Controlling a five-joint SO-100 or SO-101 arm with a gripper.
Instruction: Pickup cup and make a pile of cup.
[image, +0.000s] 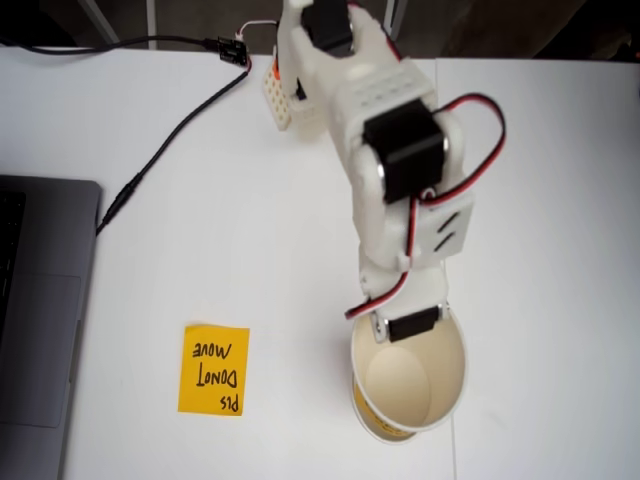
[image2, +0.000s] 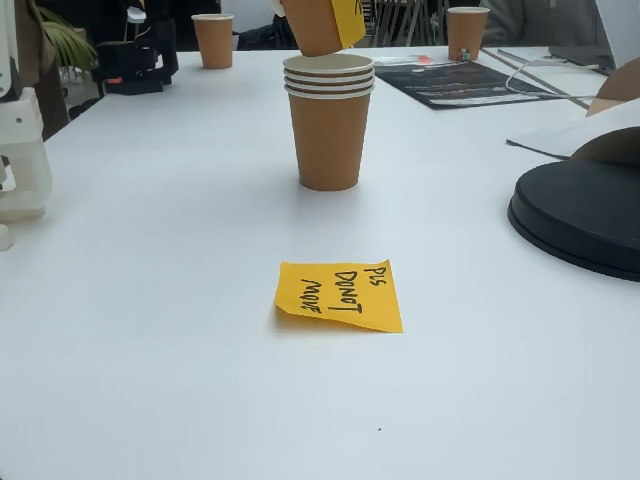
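Note:
My gripper (image: 410, 325) is shut on the far rim of the cup (image: 412, 378), one finger inside the cream interior. In a fixed view from table level, the cup (image2: 318, 25) hangs tilted, brown-walled, with a yellow note (image2: 350, 15) on its side. Its base hovers just over the mouth of the pile of cup (image2: 330, 125), an upright stack of brown cups with three white rims showing. From above, the pile's rim (image: 366, 412) peeks out under the held cup's near-left side.
A flat orange sticky note (image: 214, 370) (image2: 340, 295) lies left of the pile. A laptop (image: 40, 320) sits at the left edge, with a black cable (image: 170, 140) behind it. A black round object (image2: 580, 215) lies to the right, and other brown cups (image2: 213, 40) (image2: 468, 30) stand far back.

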